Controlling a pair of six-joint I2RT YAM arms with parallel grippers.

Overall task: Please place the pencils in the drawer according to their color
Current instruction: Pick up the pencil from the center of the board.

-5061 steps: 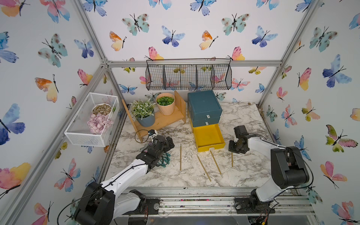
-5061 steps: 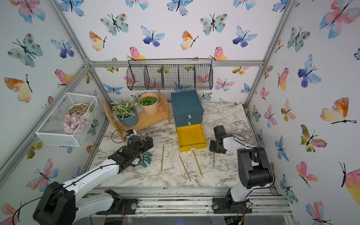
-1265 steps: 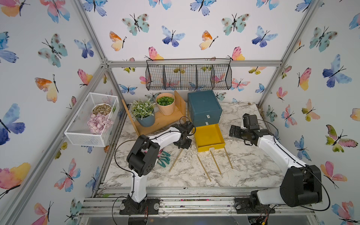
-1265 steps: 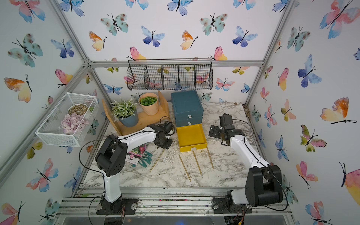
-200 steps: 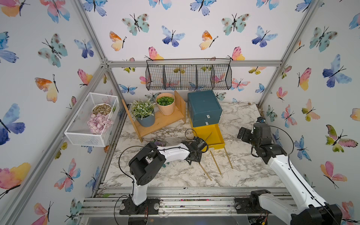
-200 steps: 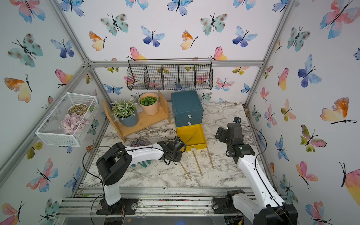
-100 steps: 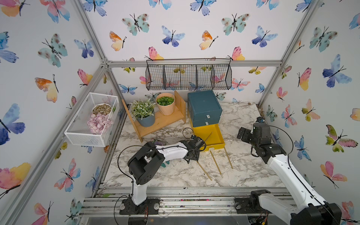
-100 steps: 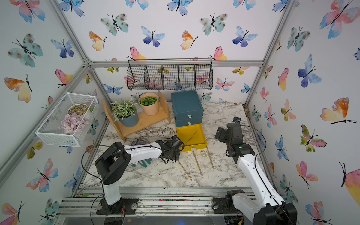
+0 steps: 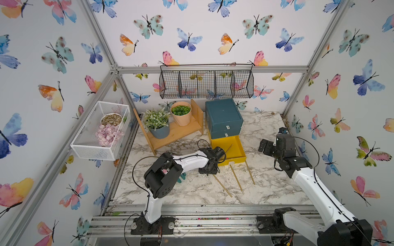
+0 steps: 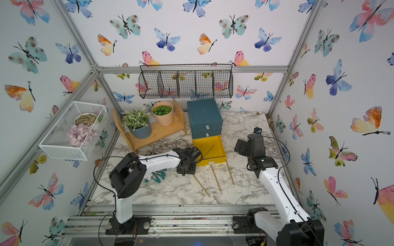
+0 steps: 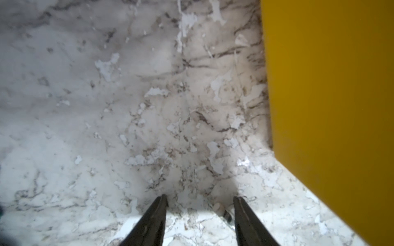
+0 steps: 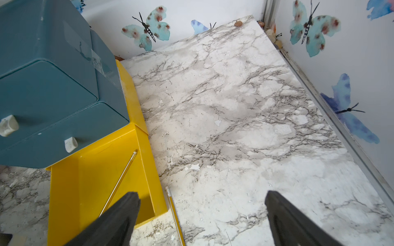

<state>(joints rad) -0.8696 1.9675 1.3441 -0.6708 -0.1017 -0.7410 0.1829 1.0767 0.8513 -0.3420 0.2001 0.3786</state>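
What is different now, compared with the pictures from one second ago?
The left gripper moved only a little beside the yellow drawer; the gold pencil still lies slanted in it. The right gripper, open, and the three pencils on the table kept their places.

Left wrist view soft throughout: yellow drawer [image 11: 330, 85] wall blurred, running off picture edge; pale speck [image 11: 217, 206] between tips of left pincer [image 11: 200, 197] too blurred to name

Right wrist view: near end of pencil [image 12: 119, 181] in drawer hidden behind finger [image 12: 119, 219] of right pincer [image 12: 201, 193]; loose pencil [image 12: 175, 215] beside drawer cut by edge; chest [image 12: 42, 42] cropped too

Both top views: teal item [image 10: 158, 176] mostly covered by left arm [image 10: 160, 161], kind unclear
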